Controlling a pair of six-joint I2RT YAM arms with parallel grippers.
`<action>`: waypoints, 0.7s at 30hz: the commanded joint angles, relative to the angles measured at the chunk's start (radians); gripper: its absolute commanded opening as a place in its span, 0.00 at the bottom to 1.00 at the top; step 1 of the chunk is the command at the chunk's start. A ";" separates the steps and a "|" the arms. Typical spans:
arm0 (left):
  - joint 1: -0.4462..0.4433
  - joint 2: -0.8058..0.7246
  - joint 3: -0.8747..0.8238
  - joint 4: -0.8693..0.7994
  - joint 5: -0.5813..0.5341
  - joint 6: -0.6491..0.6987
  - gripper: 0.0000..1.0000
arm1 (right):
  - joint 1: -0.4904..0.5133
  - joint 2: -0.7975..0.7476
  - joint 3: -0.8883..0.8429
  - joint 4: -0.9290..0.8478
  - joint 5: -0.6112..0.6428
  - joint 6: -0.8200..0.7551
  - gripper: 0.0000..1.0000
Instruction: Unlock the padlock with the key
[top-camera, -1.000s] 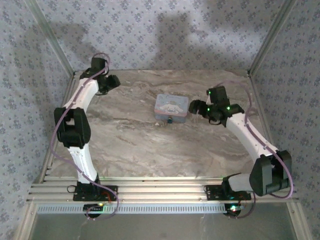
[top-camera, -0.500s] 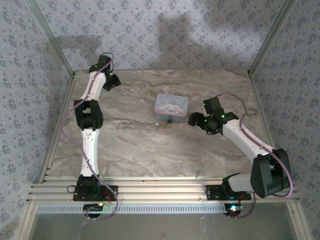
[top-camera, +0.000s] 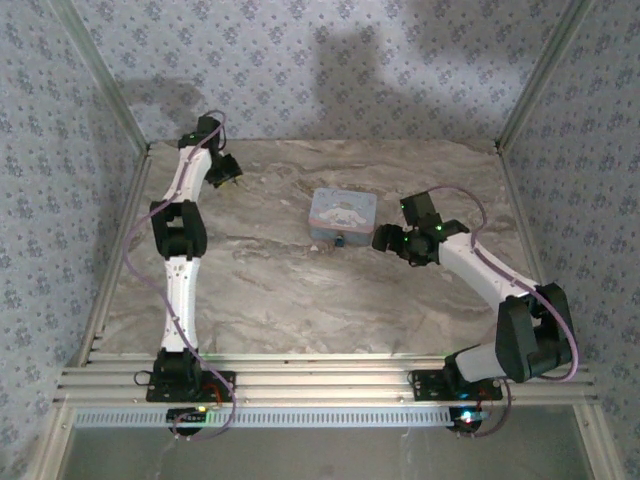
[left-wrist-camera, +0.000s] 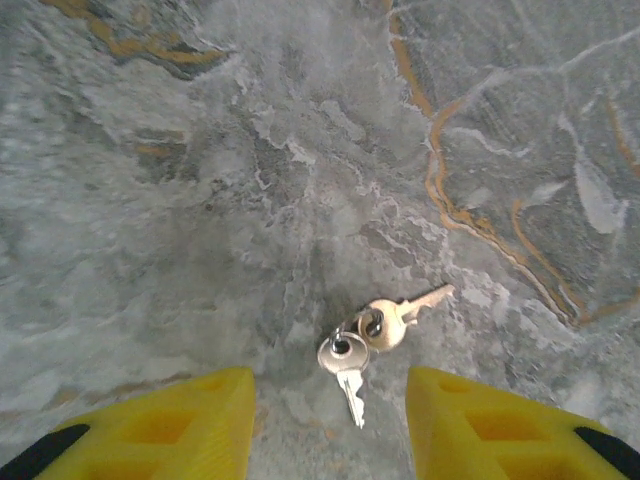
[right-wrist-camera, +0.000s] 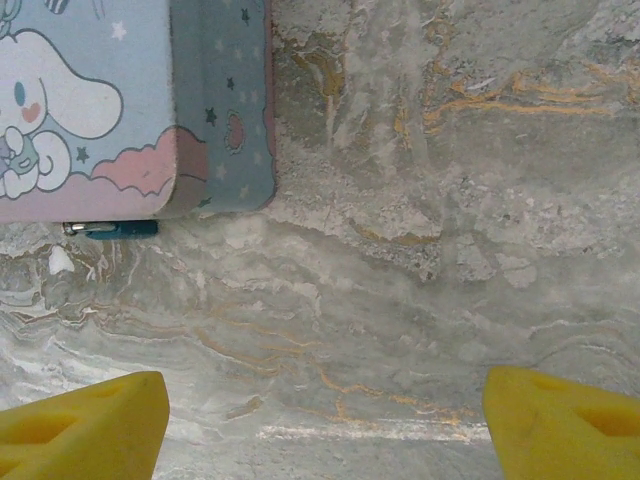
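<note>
The left hand (left-wrist-camera: 330, 400) hangs open and empty over the desk (left-wrist-camera: 180, 200). The keys (left-wrist-camera: 365, 335), two on one ring, lie flat just ahead of its fingers, one blade pointing up-right, the other back toward the hand. The right hand (right-wrist-camera: 325, 390) gapes wide, holding nothing. The padlock (right-wrist-camera: 112, 228) lies against the tin (right-wrist-camera: 90, 100), its long axis along the tin's edge, shackle end to the left.

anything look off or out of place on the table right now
Nothing stands out. The two keys lie flat on the table just ahead of the open left hand, and the padlock sits at the near edge of the tin. No spill or damage shows.
</note>
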 joint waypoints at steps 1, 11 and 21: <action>-0.003 0.034 0.031 0.029 0.027 -0.003 0.45 | 0.010 0.005 0.034 -0.003 0.019 0.019 0.84; -0.009 0.090 0.065 0.016 0.031 -0.003 0.34 | 0.027 -0.006 0.031 -0.020 0.035 0.021 0.84; -0.019 -0.003 -0.051 -0.034 0.073 0.102 0.00 | 0.051 -0.029 0.019 -0.009 0.042 0.063 0.84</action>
